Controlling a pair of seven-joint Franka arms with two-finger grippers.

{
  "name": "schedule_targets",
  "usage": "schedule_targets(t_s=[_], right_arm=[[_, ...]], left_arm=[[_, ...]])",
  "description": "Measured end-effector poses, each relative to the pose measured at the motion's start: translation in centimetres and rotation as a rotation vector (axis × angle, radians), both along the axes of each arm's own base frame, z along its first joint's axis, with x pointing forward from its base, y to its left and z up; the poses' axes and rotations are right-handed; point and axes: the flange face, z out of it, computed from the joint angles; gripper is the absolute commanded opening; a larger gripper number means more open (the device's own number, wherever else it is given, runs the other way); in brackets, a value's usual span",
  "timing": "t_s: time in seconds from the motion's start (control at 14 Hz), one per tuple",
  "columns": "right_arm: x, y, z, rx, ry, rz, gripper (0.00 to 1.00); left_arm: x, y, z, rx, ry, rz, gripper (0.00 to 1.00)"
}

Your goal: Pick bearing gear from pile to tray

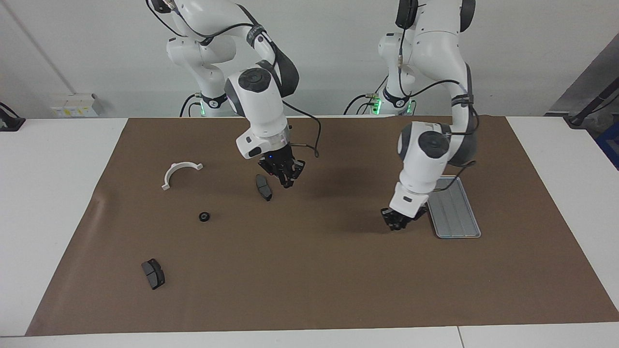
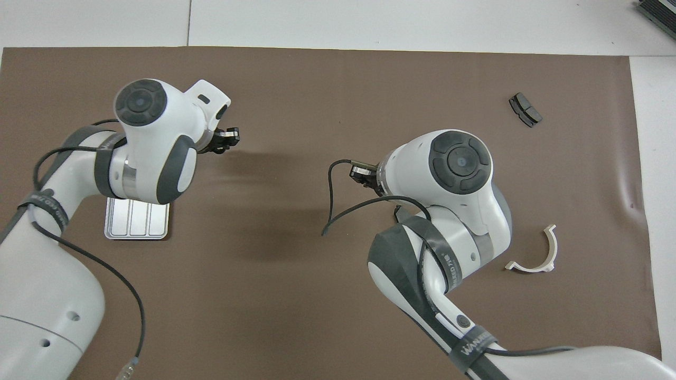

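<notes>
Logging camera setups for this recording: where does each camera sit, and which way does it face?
Facing view: high across the table, looking at the robots; both arms are cut off at the top, left gripper beside the tray, right gripper over the brake pad.
Overhead view: above the robots' end, looking steeply down; arms enter from the bottom, their wrists covering much.
Shared: tray, white half-ring bracket, brown mat, mirrored half a turn.
</notes>
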Motion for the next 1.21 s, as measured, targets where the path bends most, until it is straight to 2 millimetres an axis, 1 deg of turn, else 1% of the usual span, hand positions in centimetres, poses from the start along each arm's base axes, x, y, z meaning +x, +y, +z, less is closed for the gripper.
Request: schedule_targets(t_s=[0.14, 0.21, 0.29, 0.36, 0.43, 0.5, 0.57, 0.64, 0.71, 0.78, 0.86, 1.0, 1.07, 1.14, 1.21], right_arm=[[-0.1, 1.9, -1.8, 0.015, -0.018, 0.002, 0.00], [-0.3, 2.9, -2.7, 0.021, -0.026, 0.008, 0.00], [-0.6, 3.9, -3.7, 0.021, -0.035, 0.010, 0.00], [-0.9, 5.0, -4.7, 0.011, -0.052, 0.013, 0.00], [-1.1, 6.0, -5.9, -0.005, -0.077, 0.018, 0.00], [-1.5, 7.1, -7.3, -0.028, -0.108, 0.026, 0.00], [-2.1, 8.3, -9.0, -0.053, -0.135, 0.035, 0.00], [-2.6, 9.3, -10.9, -0.078, -0.158, 0.043, 0.00], [-3.0, 10.0, -12.6, -0.094, -0.169, 0.048, 0.11], [-3.0, 10.3, -13.2, -0.098, -0.178, 0.052, 0.40], [-2.9, 10.3, -13.0, -0.096, -0.184, 0.052, 0.99], [-2.8, 10.4, -12.8, -0.094, -0.187, 0.051, 1.00], [-2.8, 10.6, -12.7, -0.093, -0.187, 0.053, 1.00], [-2.8, 10.7, -12.6, -0.094, -0.188, 0.053, 1.00], [-2.7, 10.6, -12.2, -0.102, -0.189, 0.050, 1.00]], left_arm=[[0.7, 5.8, -0.2, 0.016, 0.033, -0.069, 0.10], [0.7, 8.1, -0.4, 0.021, 0.048, -0.098, 0.10], [0.6, 10.0, -0.7, 0.024, 0.060, -0.124, 0.10], [0.3, 11.4, -1.3, 0.026, 0.073, -0.142, 0.13], [-0.2, 12.0, -1.8, 0.025, 0.087, -0.152, 0.16], [-0.7, 12.5, -2.4, 0.025, 0.097, -0.158, 0.25], [-1.3, 12.7, -3.0, 0.025, 0.099, -0.161, 0.37], [-1.8, 12.8, -3.6, 0.025, 0.093, -0.163, 0.52], [-2.2, 12.7, -4.0, 0.024, 0.085, -0.165, 0.66], [-2.3, 12.6, -3.9, 0.024, 0.076, -0.167, 0.77], [-2.3, 12.5, -3.6, 0.024, 0.068, -0.170, 0.79], [-2.0, 11.8, -2.7, 0.021, 0.049, -0.179, 0.79], [-1.6, 11.3, -1.9, 0.011, 0.037, -0.175, 0.79], [-1.0, 10.5, -0.9, -0.010, 0.027, -0.155, 0.79], [-0.5, 9.1, 0.5, -0.034, 0.019, -0.123, 0.79]])
